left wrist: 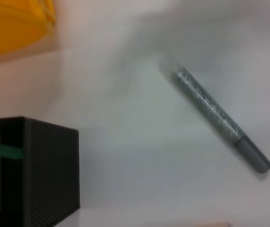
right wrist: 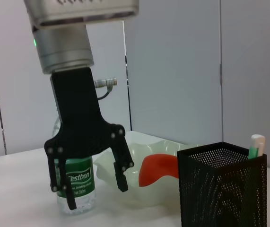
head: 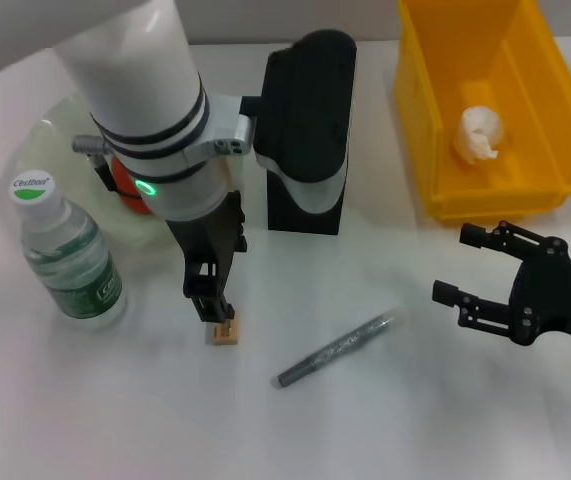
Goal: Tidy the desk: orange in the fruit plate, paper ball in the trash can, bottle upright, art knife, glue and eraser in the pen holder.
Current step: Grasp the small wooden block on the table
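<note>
A small tan eraser lies on the white table. My left gripper hangs just above it, fingers spread open and empty; it also shows in the right wrist view. A grey art knife lies to the eraser's right and shows in the left wrist view. The black mesh pen holder holds a green-and-white glue stick. The bottle stands upright. The orange sits in the clear fruit plate. The paper ball lies in the yellow bin. My right gripper is open and empty at the right.
The left arm's white body covers much of the plate and the orange. The table edge is out of view at the front.
</note>
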Motion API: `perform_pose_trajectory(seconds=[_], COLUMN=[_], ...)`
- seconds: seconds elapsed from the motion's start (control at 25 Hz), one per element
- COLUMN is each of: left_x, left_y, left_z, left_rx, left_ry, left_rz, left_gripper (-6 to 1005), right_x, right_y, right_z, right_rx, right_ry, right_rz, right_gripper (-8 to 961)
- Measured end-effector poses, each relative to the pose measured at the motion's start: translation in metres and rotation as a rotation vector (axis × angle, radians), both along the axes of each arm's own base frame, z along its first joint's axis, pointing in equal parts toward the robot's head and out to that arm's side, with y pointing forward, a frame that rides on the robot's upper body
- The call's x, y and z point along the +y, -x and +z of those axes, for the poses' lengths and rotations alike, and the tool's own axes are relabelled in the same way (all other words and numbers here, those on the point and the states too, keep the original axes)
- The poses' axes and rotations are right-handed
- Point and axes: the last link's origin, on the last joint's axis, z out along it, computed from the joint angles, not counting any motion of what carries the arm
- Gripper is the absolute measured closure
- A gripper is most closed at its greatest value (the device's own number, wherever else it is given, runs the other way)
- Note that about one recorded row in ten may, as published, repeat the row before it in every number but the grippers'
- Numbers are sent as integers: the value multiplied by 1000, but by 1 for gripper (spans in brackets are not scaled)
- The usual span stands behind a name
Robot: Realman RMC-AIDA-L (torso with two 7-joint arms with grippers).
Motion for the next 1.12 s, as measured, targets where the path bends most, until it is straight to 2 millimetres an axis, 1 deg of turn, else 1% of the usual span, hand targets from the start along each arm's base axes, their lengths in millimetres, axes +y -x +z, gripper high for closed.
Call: perform_pose_trajectory(seconds=[0.44,0.96,1.12], left_x=[4,5,5], left_y=[10,14,19], left_z=[-8,-11,-13], left_rx=[34,35,43], left_ry=[-1,-4,-1], left_rz=[12,29,44], left_gripper=[260,270,273], right_x=[5,7,7], right_y=[3,4,4], right_z=[-5,-5,-4], right_rx=[-5,1,1], right_ry=[8,5,3], right_rz=[3,1,0], right_gripper=[212,214,215])
